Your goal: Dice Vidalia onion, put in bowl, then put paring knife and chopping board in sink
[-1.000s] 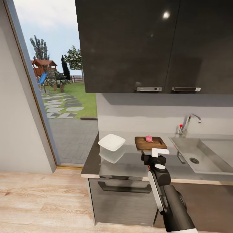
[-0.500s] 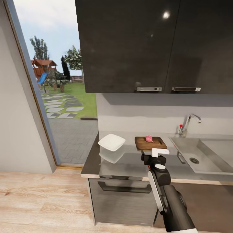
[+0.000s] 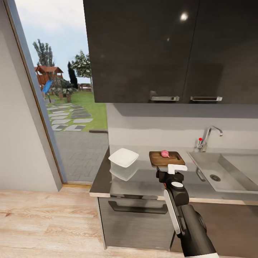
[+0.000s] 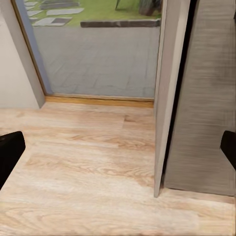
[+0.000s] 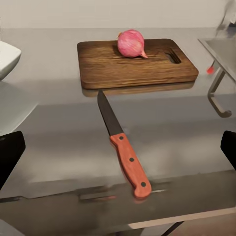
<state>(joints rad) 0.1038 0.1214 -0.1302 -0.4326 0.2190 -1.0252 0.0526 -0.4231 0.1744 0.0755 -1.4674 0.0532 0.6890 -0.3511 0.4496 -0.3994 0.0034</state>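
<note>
Onion [image 5: 131, 44] out of sink [image 3: 229, 172], whole on board [image 5: 132, 64]. Knife [image 5: 123, 145] on countertop [image 5: 59, 132], 6 o'clock of board, ungrasped. My right pincer [image 5: 118, 152] apart, empty. Dicing, bowl [image 3: 123, 157], sink steps remain.

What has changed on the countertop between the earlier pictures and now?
Nothing has visibly changed. The Vidalia onion still sits on the chopping board, the bowl stays beside it on the countertop, and the right gripper still hangs open in front of the board, above the paring knife, without holding anything. The sink is unchanged too.
</note>
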